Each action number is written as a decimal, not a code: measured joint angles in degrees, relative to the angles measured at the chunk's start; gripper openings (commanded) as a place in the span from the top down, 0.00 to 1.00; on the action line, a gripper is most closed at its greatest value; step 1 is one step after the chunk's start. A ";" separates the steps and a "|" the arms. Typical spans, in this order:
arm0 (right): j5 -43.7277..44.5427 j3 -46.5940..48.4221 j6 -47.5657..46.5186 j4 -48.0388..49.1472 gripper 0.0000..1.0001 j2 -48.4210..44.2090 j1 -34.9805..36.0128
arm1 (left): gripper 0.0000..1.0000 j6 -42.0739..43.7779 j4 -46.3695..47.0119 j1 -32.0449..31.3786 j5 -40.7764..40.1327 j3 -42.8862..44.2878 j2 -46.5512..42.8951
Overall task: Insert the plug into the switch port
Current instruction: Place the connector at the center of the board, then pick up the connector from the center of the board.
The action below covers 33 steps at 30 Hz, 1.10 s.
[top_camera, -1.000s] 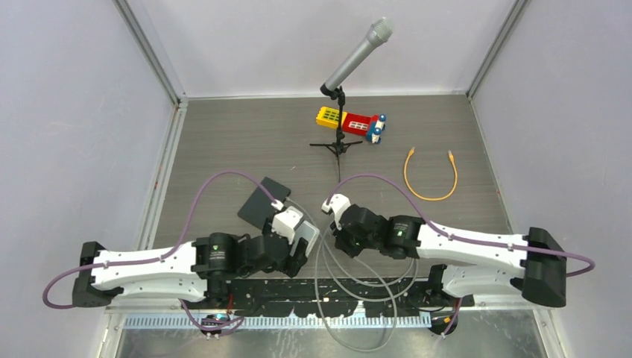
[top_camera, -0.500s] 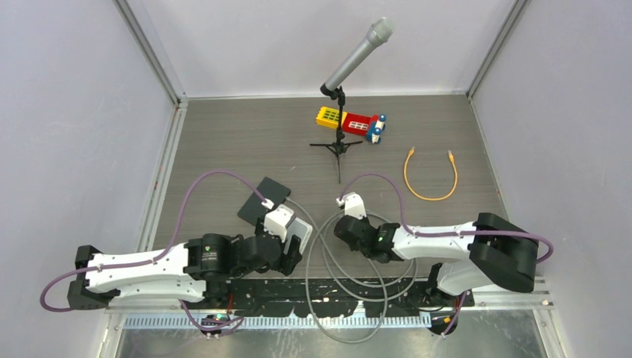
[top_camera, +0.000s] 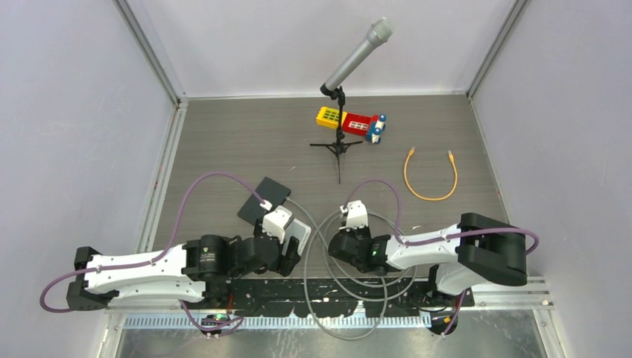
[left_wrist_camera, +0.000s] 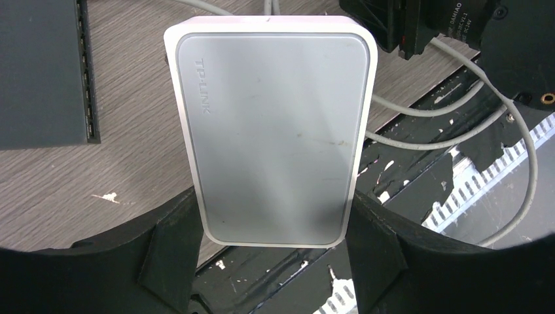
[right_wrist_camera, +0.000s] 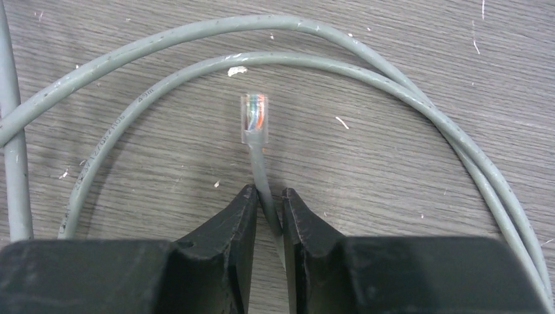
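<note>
The switch (left_wrist_camera: pixel 271 131) is a flat white box with a grey top, and my left gripper (left_wrist_camera: pixel 271 255) is shut on it, a finger pressed to each long side of its near end. The top view shows the switch (top_camera: pixel 298 233) over the table's near edge; its ports are hidden. The clear plug (right_wrist_camera: pixel 254 118) lies on the wood at the end of the grey cable (right_wrist_camera: pixel 393 85). My right gripper (right_wrist_camera: pixel 268 199) stands just behind the plug. Its jaws are slightly apart, with the cable running loose between the tips.
A dark flat box (top_camera: pixel 264 198) lies just beyond the switch. A microphone stand (top_camera: pixel 339 142) and a coloured toy block (top_camera: pixel 354 121) stand at the back, with an orange cable (top_camera: pixel 430 175) to the right. Grey cable loops surround the right gripper. A black rail (top_camera: pixel 335 291) runs along the near edge.
The right arm has come down to the table, and its jaws have parted from the cable they pinched. The left arm has drawn back a little with the switch.
</note>
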 measured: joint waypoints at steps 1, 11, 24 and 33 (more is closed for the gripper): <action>0.50 -0.20 0.61 0.35 0.72 0.09 0.24 | 1.00 0.00 0.00 0.00 0.07 0.00 0.00; 2.05 -2.29 3.96 3.19 0.90 -0.52 0.96 | 1.00 -0.04 0.00 0.00 0.09 -0.04 -0.92; -7.63 0.11 -7.32 -8.22 1.00 -19.63 0.94 | 1.00 0.15 0.44 0.00 0.07 -0.02 -1.66; -27.12 13.11 -24.04 -19.17 0.99 -33.24 -0.50 | 1.00 2.23 0.44 0.04 -0.17 1.66 -3.96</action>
